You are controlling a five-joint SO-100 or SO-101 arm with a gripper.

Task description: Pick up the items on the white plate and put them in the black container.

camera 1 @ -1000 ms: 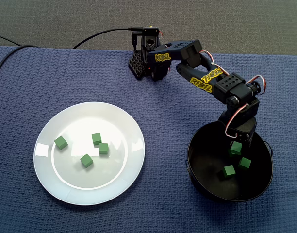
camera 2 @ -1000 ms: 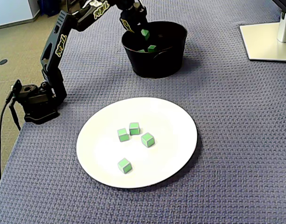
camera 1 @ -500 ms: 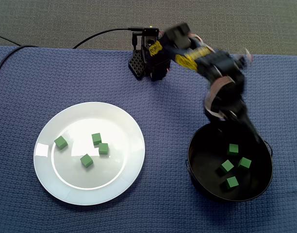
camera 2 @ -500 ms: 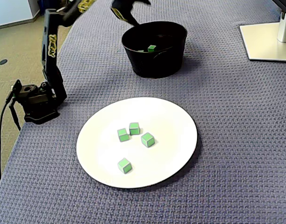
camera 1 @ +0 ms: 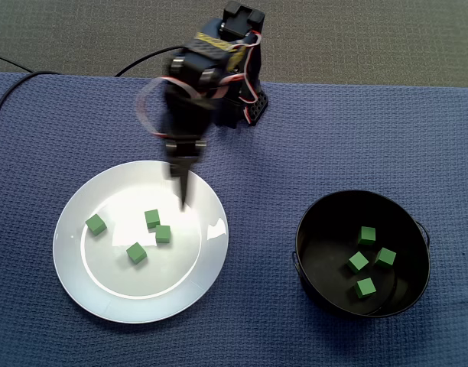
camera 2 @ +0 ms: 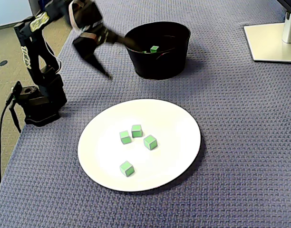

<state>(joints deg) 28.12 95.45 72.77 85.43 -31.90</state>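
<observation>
A white plate (camera 1: 112,294) (camera 2: 176,142) carries several small green cubes, such as one (camera 1: 136,253) (camera 2: 127,168) nearest its front rim in a fixed view. The black container (camera 1: 318,283) (camera 2: 157,64) holds several more green cubes (camera 1: 364,287) (camera 2: 154,48). My gripper (camera 1: 182,193) (camera 2: 121,62) is blurred by motion. It hangs in the air over the plate's far edge, above the cubes and clear of them. Its jaws look spread in a fixed view, with nothing between them.
The arm's base (camera 1: 242,107) (camera 2: 38,102) stands at the cloth's edge with a cable (camera 1: 142,60) trailing off. A pale monitor foot (camera 2: 271,40) sits beyond the container. Blue woven cloth (camera 1: 264,199) covers the table between plate and container.
A green cube dropped from the gripper into the container. The arm then rose and swung away from the container across to the plate's far edge.
</observation>
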